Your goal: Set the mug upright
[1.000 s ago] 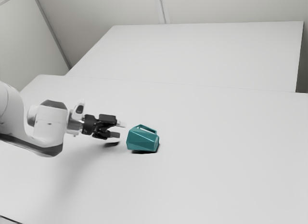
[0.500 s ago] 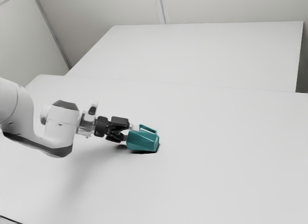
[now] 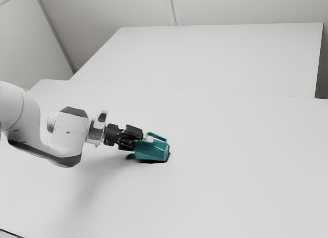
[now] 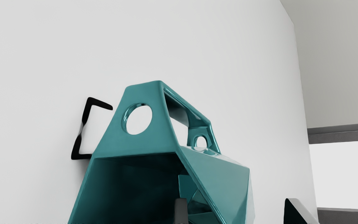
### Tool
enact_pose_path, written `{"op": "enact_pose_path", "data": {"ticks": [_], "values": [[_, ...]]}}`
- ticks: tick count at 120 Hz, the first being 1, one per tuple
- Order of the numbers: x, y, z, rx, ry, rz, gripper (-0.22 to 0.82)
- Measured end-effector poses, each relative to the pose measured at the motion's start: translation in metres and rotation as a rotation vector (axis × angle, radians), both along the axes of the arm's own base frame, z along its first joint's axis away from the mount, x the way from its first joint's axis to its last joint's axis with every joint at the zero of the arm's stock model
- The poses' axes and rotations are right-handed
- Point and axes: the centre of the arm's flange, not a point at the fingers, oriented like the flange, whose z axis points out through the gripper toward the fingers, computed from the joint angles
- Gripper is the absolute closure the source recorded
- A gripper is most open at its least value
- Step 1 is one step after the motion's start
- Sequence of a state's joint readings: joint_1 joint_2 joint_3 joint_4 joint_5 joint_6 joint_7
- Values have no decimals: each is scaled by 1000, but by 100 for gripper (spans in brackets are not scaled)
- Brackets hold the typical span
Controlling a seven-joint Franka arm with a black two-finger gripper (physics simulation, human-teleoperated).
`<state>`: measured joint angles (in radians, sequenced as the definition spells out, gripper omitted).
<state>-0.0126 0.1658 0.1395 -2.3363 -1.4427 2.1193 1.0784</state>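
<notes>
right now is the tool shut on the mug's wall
No, the tool has one finger clear of the mug, with a gap showing between.

In these pictures I can read no text, no label, no brand, no number and no sign.
</notes>
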Motion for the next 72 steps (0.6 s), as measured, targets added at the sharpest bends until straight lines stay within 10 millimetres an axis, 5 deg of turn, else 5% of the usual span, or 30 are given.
{"op": "enact_pose_path", "data": {"ticks": [42, 72], "values": [[1, -6, 0, 10, 14, 5, 55], [0, -5, -2, 17, 28, 17, 60]]}}
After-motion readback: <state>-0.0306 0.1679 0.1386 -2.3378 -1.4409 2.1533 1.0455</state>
